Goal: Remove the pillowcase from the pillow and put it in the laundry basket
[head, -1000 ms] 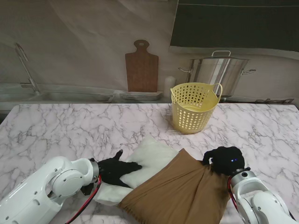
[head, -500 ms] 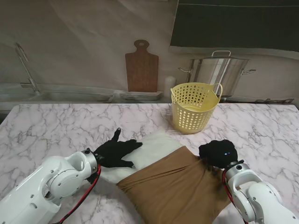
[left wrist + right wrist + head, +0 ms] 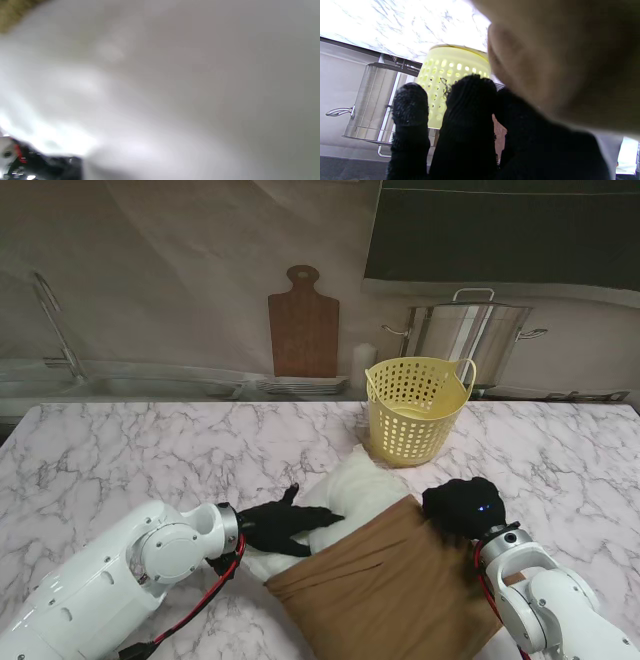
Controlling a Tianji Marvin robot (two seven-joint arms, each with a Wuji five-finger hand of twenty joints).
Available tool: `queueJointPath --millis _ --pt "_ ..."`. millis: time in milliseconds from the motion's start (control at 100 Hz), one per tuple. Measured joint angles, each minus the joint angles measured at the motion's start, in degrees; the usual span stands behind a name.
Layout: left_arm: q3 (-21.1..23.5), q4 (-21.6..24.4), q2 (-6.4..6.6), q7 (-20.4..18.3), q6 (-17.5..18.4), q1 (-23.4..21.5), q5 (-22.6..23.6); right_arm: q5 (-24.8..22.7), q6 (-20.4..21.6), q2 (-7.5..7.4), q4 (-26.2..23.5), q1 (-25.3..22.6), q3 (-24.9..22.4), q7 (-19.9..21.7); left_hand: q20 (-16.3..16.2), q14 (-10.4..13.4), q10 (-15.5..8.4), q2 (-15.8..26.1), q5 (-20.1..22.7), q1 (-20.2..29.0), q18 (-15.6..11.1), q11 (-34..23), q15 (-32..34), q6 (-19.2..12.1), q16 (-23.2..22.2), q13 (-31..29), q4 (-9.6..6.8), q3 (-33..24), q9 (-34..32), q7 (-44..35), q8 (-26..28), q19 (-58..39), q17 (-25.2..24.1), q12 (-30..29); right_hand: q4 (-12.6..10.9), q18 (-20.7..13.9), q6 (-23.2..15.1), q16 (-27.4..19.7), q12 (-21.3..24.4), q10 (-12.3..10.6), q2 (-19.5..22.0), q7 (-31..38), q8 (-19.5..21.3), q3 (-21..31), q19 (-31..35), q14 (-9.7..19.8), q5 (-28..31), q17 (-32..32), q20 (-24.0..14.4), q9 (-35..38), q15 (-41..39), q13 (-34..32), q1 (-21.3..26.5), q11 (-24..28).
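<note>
Pillowcase (image 3: pixel 385 585): corner clenched in my right hand (image 3: pixel 462 508). Pillow (image 3: pixel 355 485): exposed end under my left hand (image 3: pixel 285 523), fingers spread, pressing. Laundry basket (image 3: pixel 415 408): just beyond right hand.

From the stand I get even, soft room light and a sharp picture, with only faint shadows under the pillow (image 3: pixel 355 485). My left wrist view is a washed-out white blur, nothing in focus. My right wrist view has glare on the marble table (image 3: pixel 402 27) and blurred brown pillowcase (image 3: pixel 570 62) close to the lens.
</note>
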State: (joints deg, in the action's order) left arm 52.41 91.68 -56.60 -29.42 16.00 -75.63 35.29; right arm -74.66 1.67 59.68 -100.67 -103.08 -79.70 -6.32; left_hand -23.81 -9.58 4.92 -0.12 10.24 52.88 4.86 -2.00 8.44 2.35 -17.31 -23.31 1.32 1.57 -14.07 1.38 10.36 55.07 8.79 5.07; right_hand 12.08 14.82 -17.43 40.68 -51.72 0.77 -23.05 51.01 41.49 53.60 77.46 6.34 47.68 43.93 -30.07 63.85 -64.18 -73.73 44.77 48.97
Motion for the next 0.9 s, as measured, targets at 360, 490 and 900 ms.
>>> queueJointPath --millis 360,490,900 --pt "4.40 2.96 1.76 -2.76 7.38 -6.27 0.20 5.89 3.12 0.08 5.39 4.64 3.40 -5.33 0.00 -0.24 0.11 -2.17 6.95 -4.82 0.80 0.71 0.32 0.27 -0.38 -0.73 0.00 -0.06 -5.16 0.28 -0.05 0.00 -0.11 0.00 -0.01 -1.22 0.10 -0.25 3.18 -0.22 1.95 0.82 -3.84 -3.99 -2.80 -1.15 -1.44 -2.40 0.45 -2.24 10.00 0.00 1.98 -0.66" --pt "4.84 4.83 1.84 -3.41 6.60 -6.66 6.89 5.89 4.15 0.23 5.80 5.91 3.81 -4.60 0.00 1.47 -0.93 -1.95 7.24 -4.70 0.74 0.76 0.61 0.47 -0.41 -1.26 0.00 0.28 -5.63 0.85 -0.05 0.00 -0.07 0.00 -0.98 -1.27 0.10 -1.10 8.10 -1.00 4.14 0.74 -7.90 -7.12 -6.01 -2.70 -5.65 -6.27 1.04 -5.27 19.18 2.76 2.28 -5.03" --pt "3.21 4.99 1.94 -6.83 1.25 -4.60 5.94 6.72 4.59 1.66 -5.36 -5.32 -4.75 -6.00 0.00 2.35 -3.11 -1.29 7.25 -4.63 0.71 1.77 0.32 -0.96 -0.41 -1.22 0.50 1.13 -6.25 0.99 0.61 0.00 -0.07 0.03 -8.45 4.42 14.19 -17.01 30.88 4.66 13.12 -26.31 -15.08 -31.42 -17.94 -12.88 -19.47 -26.66 1.71 -31.67 48.64 30.47 -15.74 -23.25"
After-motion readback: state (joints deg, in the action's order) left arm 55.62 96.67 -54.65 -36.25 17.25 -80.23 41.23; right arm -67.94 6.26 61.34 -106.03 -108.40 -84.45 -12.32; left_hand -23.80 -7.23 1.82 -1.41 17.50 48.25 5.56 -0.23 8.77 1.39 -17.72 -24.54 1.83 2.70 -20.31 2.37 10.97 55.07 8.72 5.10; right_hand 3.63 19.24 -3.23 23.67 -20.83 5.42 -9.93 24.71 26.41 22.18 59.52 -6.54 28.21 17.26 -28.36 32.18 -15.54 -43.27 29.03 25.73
